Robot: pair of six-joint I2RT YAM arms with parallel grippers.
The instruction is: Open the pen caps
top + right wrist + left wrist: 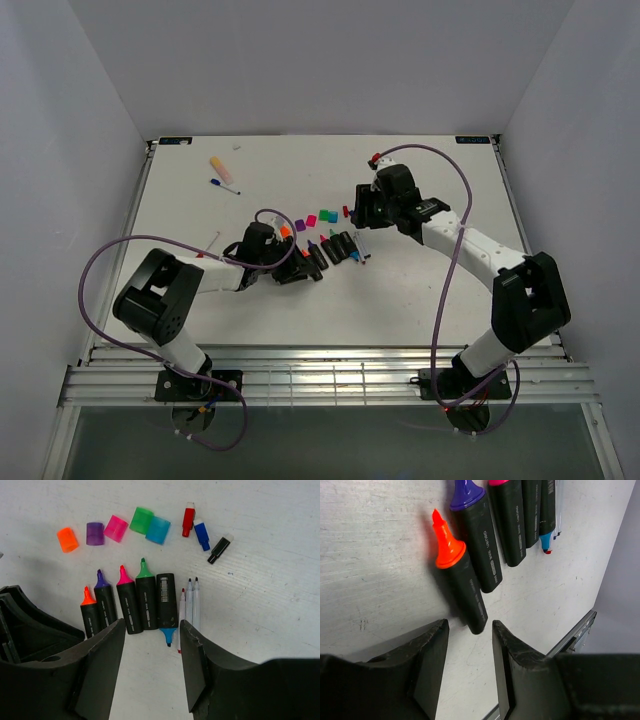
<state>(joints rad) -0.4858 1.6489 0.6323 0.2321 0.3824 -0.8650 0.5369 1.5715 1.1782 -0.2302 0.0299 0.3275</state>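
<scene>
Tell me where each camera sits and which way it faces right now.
Top: fixed above and behind the arms, looking down on the table; both arms show whole, left gripper at the pens, right gripper near the caps.
Left wrist: on the left arm, looking down past its own two fingers at the orange pen and its neighbours.
Right wrist: on the right arm, looking down between its own fingers at the pen row and loose caps.
Shared: all three show the orange pen, uncapped.
</scene>
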